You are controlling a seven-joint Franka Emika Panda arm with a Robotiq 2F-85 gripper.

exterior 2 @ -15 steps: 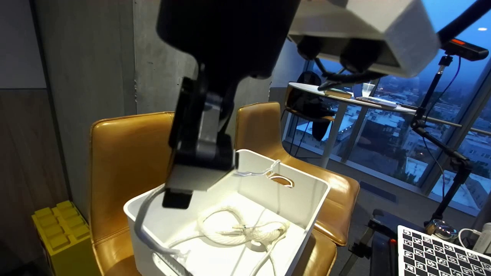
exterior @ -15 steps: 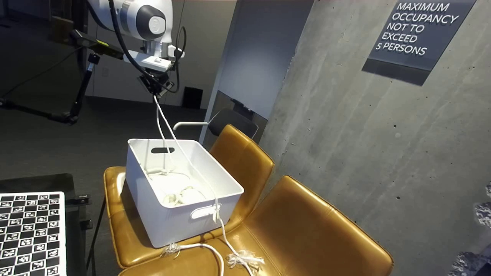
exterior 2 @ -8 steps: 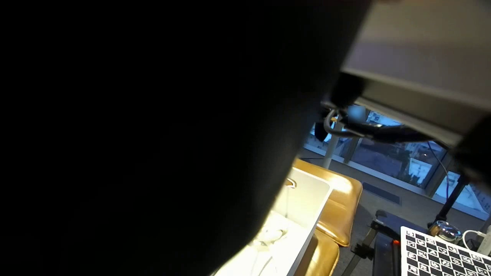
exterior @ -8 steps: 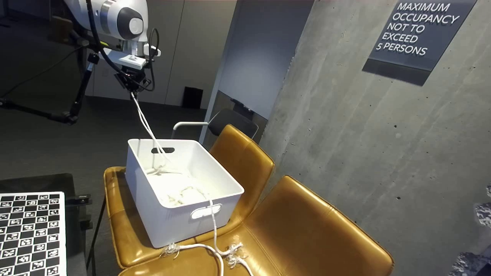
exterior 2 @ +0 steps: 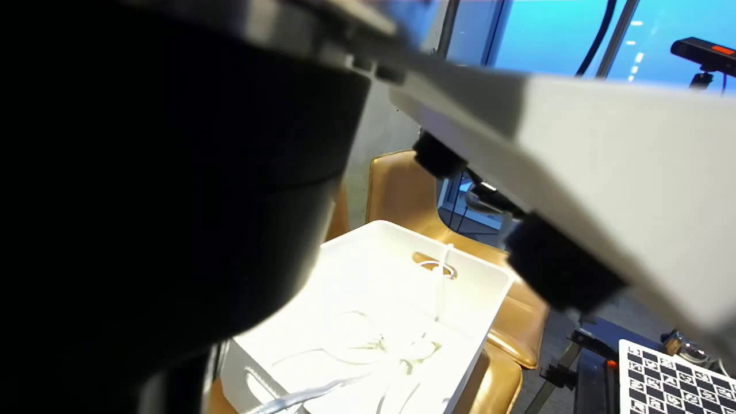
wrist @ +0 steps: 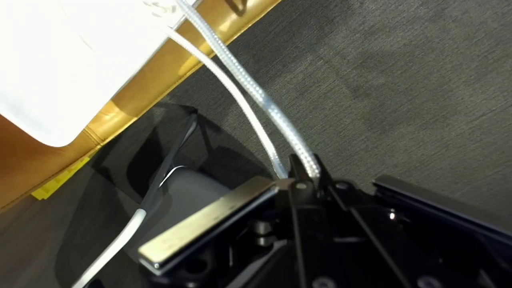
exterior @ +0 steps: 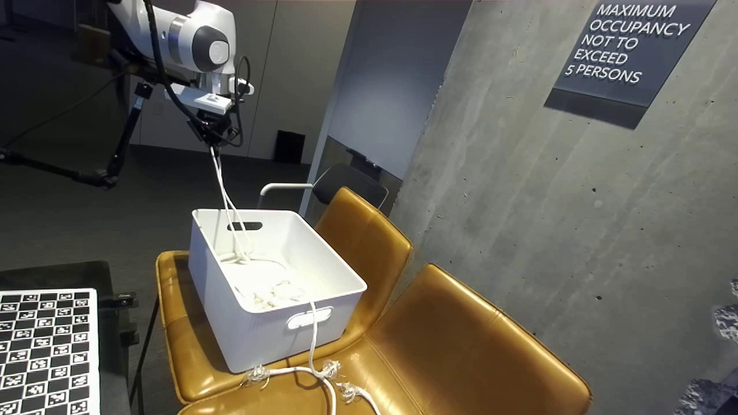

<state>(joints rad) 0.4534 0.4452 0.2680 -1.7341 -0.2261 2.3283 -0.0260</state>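
White rope, nipped between jaws right of centre in wrist view; strands drop into white bin, left of centre in exterior view, tan chair underneath; pinched high, probably so strands hang clear.

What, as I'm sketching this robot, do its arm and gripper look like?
The arm is white and rounded, with a dark joint cap around a pale disc. A black cable runs along it; a white block sits above the black, angular gripper, which has a shiny metal bar.
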